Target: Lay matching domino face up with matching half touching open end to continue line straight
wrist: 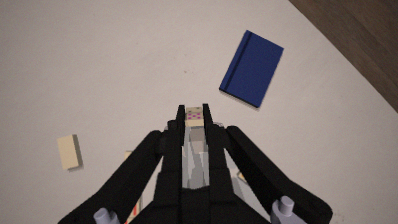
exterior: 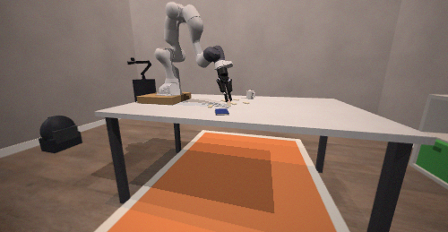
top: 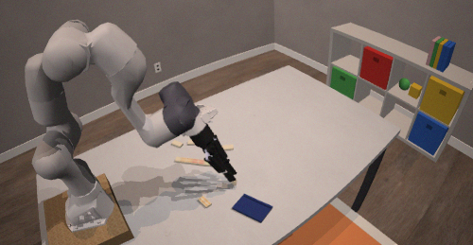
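My gripper (top: pixel 233 179) (exterior: pixel 228 100) (wrist: pixel 194 112) is shut on a pale domino (wrist: pixel 194 117), low over the table. The domino looks tilted up; its face shows several magenta pips and, foreshortened above them, a part with darker marks. The line of dominoes (top: pixel 185 160) (wrist: pixel 135 212) lies behind the gripper, flat, with reddish pips; the fingers cover part of it. A blank-backed domino (top: pixel 229 148) (wrist: pixel 68 152) lies apart from the line. Another domino (top: pixel 204 201) lies on the base side of the book, with markings on top. Two more pale dominoes (top: pixel 177 144) (top: pixel 190 142) lie beyond the line.
A dark blue book (top: pixel 253 208) (exterior: pixel 221 112) (wrist: pixel 252 69) lies flat near the table's front edge, close to the gripper. A white mug (exterior: pixel 251 94) stands at the back. The arm's base stands on a wooden board (top: pixel 118 224) (exterior: pixel 157 98).
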Controlling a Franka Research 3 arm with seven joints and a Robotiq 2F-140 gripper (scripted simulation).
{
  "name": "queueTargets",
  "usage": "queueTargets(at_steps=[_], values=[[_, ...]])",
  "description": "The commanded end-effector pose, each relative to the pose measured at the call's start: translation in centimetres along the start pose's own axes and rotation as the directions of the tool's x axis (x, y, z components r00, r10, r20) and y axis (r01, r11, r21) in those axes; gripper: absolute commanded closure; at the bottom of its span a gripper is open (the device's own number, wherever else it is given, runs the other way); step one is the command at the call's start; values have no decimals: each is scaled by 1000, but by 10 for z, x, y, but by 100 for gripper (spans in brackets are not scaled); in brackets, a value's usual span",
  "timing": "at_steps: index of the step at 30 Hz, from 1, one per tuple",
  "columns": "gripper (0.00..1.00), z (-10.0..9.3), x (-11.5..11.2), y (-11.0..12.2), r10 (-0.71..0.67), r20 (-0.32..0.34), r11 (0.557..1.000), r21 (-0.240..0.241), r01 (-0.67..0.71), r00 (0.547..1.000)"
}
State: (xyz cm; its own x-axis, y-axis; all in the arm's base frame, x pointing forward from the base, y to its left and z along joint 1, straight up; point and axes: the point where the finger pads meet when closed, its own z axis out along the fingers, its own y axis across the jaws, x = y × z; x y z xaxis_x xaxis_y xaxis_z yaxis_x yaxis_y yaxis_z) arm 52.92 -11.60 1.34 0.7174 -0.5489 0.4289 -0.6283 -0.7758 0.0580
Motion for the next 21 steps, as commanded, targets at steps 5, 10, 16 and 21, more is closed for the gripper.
queueTargets(at_steps=[5, 10, 16, 21], values=[[78, 0, -3, 2, 108, -100, 994, 5, -108, 989], [78, -1, -6, 2, 108, -147, 994, 5, -108, 983], [78, -1, -9, 1, 107, -204, 994, 5, -108, 973], [78, -1, -13, 1, 106, -257, 994, 5, -108, 961]])
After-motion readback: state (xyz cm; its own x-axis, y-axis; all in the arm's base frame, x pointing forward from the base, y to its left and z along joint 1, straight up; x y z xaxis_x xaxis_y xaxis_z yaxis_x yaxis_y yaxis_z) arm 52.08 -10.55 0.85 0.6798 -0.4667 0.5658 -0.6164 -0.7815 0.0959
